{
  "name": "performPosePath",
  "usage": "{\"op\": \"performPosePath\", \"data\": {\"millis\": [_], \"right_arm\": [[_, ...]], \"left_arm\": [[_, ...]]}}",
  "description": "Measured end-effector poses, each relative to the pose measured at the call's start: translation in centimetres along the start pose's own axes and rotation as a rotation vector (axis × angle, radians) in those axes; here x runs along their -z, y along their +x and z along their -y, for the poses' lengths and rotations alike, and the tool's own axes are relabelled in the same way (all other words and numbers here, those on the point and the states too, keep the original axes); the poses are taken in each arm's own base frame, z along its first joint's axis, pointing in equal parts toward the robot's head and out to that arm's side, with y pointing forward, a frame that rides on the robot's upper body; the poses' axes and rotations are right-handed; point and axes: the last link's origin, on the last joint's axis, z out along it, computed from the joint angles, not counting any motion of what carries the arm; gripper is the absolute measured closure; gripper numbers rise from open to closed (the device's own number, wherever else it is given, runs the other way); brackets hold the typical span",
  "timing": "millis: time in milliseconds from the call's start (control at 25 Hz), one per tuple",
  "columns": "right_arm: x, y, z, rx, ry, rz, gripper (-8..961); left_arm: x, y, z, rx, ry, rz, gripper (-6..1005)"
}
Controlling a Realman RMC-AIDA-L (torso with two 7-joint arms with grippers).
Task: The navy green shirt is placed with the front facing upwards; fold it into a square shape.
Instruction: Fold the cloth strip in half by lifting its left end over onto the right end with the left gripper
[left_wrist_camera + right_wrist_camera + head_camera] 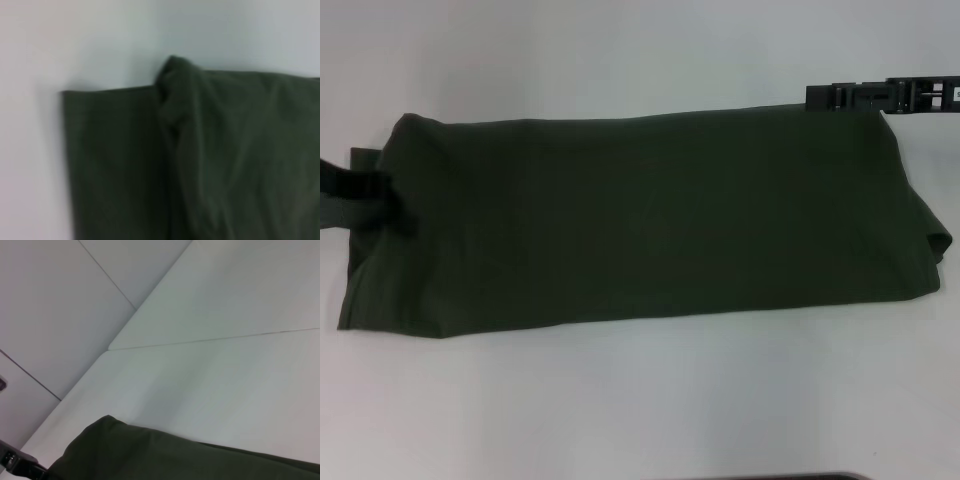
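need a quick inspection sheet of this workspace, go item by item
surface: white table, bare around the cloth
job's things: navy green shirt lies as a long folded band across the table, no lettering showing; a lower layer sticks out at its left end
clutter: nothing seen
grippers: left gripper at the shirt's left end; right gripper at the far right corner
cables: nothing seen
surroundings: pale panels with seams beyond the table
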Motion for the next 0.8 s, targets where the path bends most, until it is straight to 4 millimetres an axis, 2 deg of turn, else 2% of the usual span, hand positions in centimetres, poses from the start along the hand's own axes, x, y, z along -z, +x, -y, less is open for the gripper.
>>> {"op": "performPosePath", "data": {"millis": [200, 480, 800], "right_arm": [[-0.1, -0.1, 0.0, -0.002, -0.001, 0.001, 149], [-0.1, -0.3, -0.1, -0.005, -0.001, 0.003, 149], [-0.2, -0.6, -0.2, -0.001, -0.004, 0.003, 149]], "left_arm": [[-0.9, 0.1, -1.8, -0.054, -0.069, -0.009, 971], [-2.0, 0.3, -4.1, -0.122, -0.122, 0.011, 941], [-2.1, 0.2, -4.0, -0.122, -0.118, 0.014, 906]]}}
